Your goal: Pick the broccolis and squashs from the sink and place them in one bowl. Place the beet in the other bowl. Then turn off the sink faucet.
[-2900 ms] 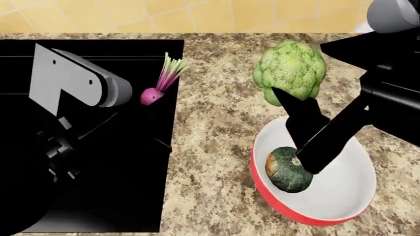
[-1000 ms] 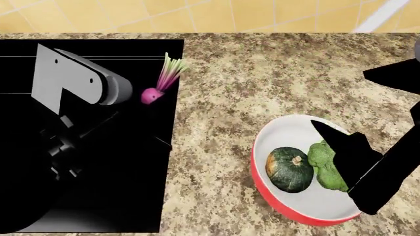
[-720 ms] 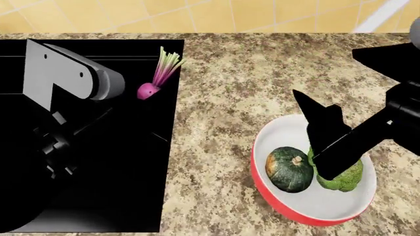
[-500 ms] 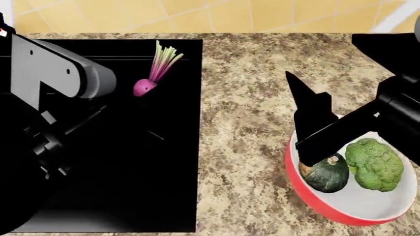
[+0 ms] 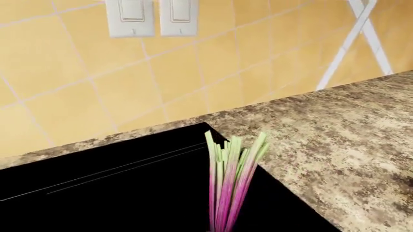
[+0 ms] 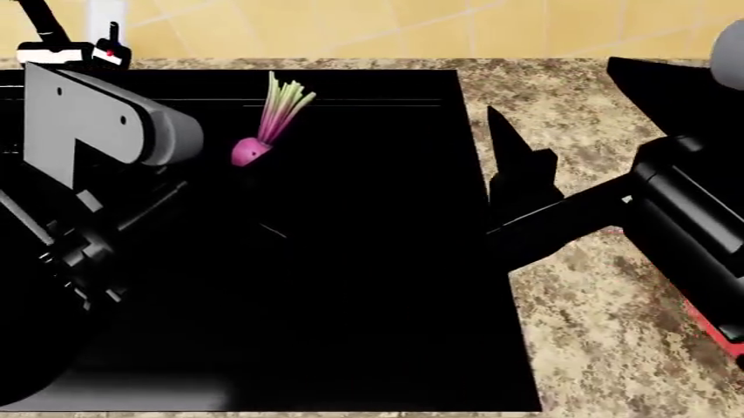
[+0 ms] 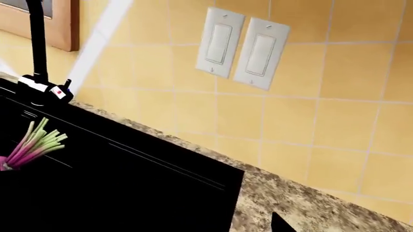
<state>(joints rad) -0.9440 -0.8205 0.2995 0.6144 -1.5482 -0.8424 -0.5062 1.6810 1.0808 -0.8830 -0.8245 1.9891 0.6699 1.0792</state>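
Just beyond the left arm's grey link, the beet (image 6: 249,152) is held in the left gripper, above the sink (image 6: 348,287), with its pale green and pink stalks pointing toward the tiled backsplash (image 7: 335,121). The left wrist view shows only these stalks (image 5: 229,188), rising close in front of that camera; the bulb is out of frame. The left gripper itself is barely distinguishable against the black basin, but its jaws hold the beet.

Well to the beet's right, the right gripper (image 6: 511,187) hangs over the sink's right rim, where basin meets the speckled granite countertop (image 6: 605,348). Its dark fingers (image 6: 503,148) point toward the backsplash, and nothing is visible between them; the jaw gap cannot be judged.

Behind the left arm, at the sink's far left corner, stands the sink faucet (image 7: 37,43), with a black spout, a white base and a red-marked lever (image 7: 61,92).

A sliver of red bowl rim (image 6: 712,326) shows beside the right arm at the frame's edge. Two white wall switch plates (image 7: 242,48) sit on the backsplash.
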